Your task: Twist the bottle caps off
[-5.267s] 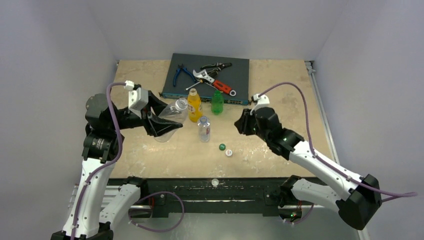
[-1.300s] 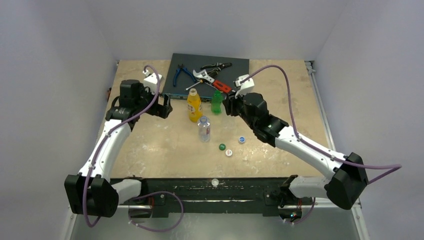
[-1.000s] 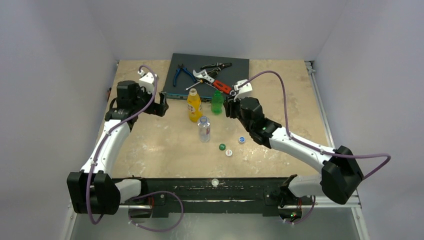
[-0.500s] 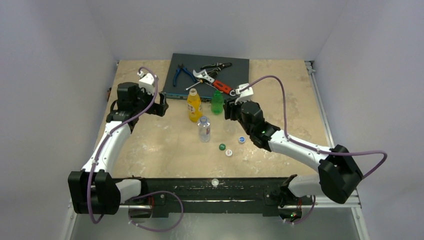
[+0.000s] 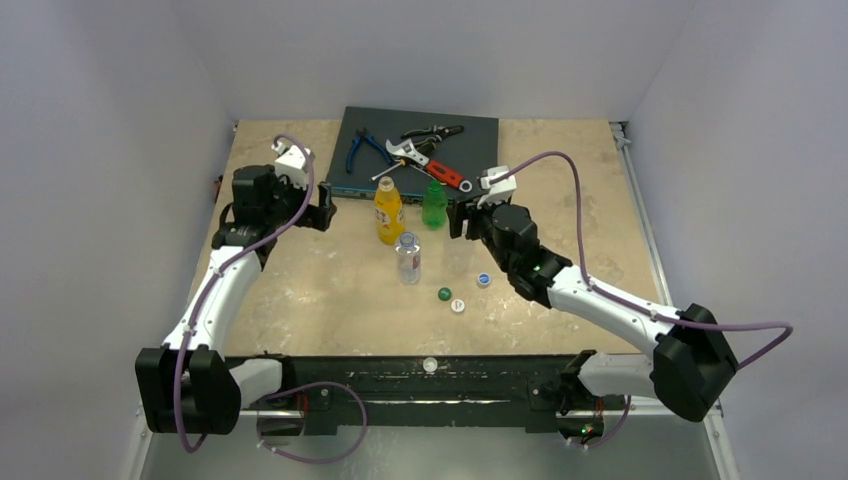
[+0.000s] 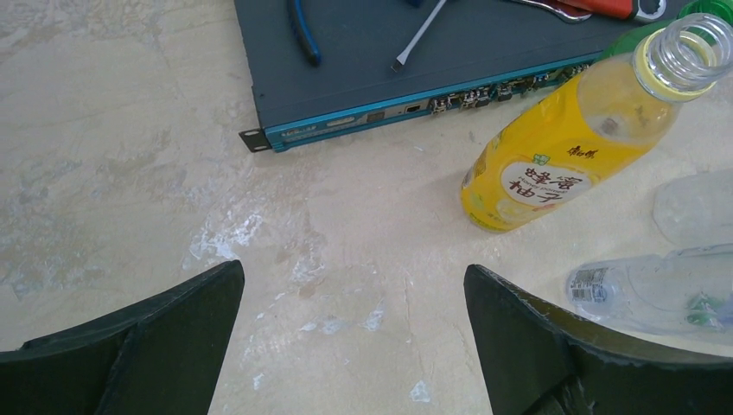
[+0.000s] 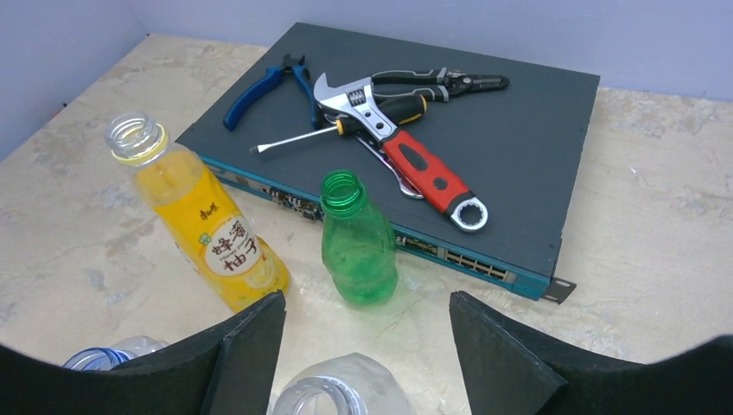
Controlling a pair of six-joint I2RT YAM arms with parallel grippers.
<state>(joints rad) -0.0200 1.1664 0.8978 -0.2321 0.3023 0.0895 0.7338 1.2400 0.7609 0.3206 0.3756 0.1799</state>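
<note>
"蜂蜜柚子" on orange-yellow bottle (image 6: pixel 577 131)

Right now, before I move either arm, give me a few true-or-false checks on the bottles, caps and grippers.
1. The orange-yellow bottle has no cap on. True.
2. The green bottle lies on its side. False: it stands upright, with an open neck.
3. The left gripper and the right gripper are both open and empty. True.
4. The blue cap is screwed onto a bottle. False: it lies loose on the table, near the green cap and the white cap.
5. The red-handled wrench lies on the table among the bottles. False: it rests on the dark box behind them.
</note>
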